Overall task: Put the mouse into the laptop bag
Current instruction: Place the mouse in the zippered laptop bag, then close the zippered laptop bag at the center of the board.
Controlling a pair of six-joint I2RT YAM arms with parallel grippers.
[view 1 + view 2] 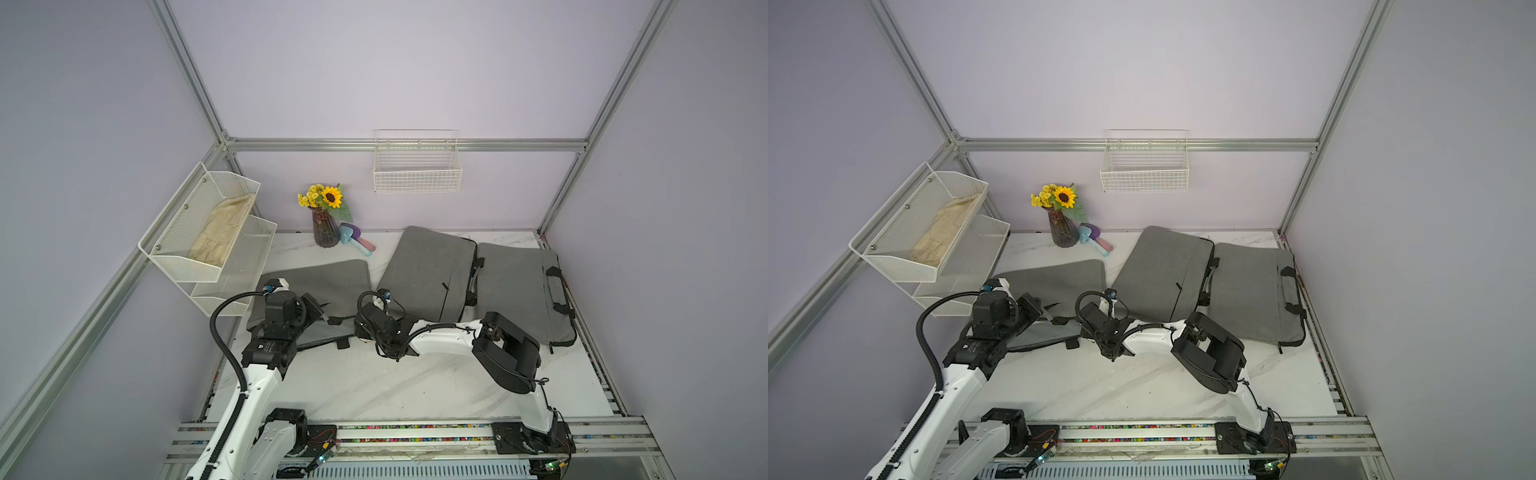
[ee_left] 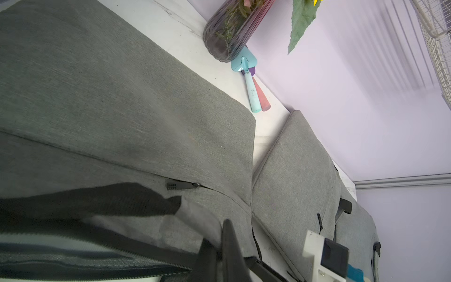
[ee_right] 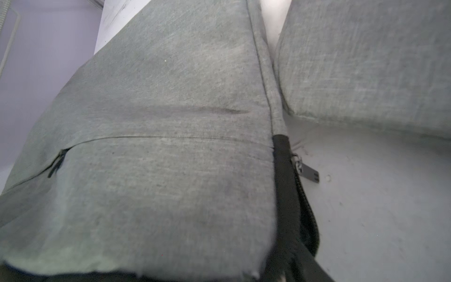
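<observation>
Three grey laptop bags lie on the marble table; the leftmost laptop bag (image 1: 332, 278) (image 1: 1067, 278) has its front edge unzipped. My left gripper (image 2: 218, 234) (image 1: 328, 319) is shut on the grey upper flap (image 2: 151, 229) of that bag and holds it up off the dark striped lining (image 2: 73, 258). My right gripper (image 1: 358, 332) (image 1: 1087, 328) sits at the right corner of the same opening. In the right wrist view the lifted flap (image 3: 158, 183) covers its fingers, so I cannot tell how the jaws stand. The mouse is hidden.
A second bag (image 1: 428, 270) and a third bag (image 1: 523, 291) lie to the right. At the back stand a vase of flowers (image 1: 325, 228) and toy shovels (image 1: 357, 243). A white mesh shelf (image 1: 208, 241) hangs at the left, a wire basket (image 1: 417, 166) on the back wall.
</observation>
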